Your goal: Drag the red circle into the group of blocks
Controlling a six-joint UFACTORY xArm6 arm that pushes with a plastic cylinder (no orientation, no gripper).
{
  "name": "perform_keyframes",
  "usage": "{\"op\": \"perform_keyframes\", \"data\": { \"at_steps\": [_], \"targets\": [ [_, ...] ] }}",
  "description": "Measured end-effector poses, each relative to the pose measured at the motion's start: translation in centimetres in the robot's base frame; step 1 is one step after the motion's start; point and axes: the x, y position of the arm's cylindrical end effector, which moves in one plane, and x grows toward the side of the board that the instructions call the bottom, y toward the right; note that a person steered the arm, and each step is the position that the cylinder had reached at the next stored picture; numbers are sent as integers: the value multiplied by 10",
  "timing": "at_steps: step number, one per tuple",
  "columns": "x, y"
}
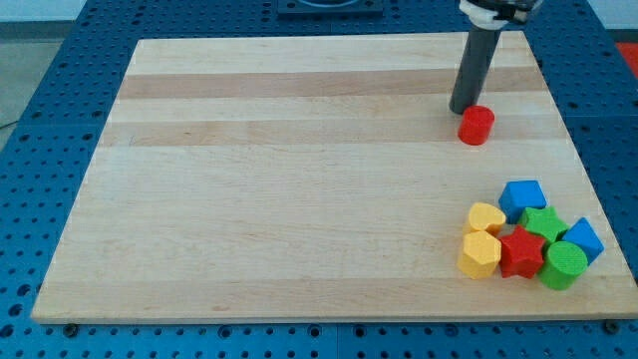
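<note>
Your tip: no gripper fitted, just beside the red circle, on its upper left. Circle on bench, well apart from block group at lower right.

A pale wooden board is laid on a blue perforated table, evenly lit.

We are losing the upper part of our straight dark rod past the picture's top edge at 12 o'clock. The green star-shaped block is showing only in part, with the red star-shaped block overlapping it at 7 o'clock and the green round block crowding it at 5 o'clock.
</note>
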Motion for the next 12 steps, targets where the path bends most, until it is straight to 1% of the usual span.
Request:
{"op": "perform_keyframes", "data": {
  "at_steps": [1,2,3,4,5,6,7,8,9,10,11,12],
  "targets": [
    [-4,36],
    [47,50],
    [98,45],
    [93,44],
    [46,48],
    [24,19],
    [58,-22],
    [106,-26],
    [104,-23],
    [59,-37],
    [53,-82],
    [90,-100]
  ]
}}
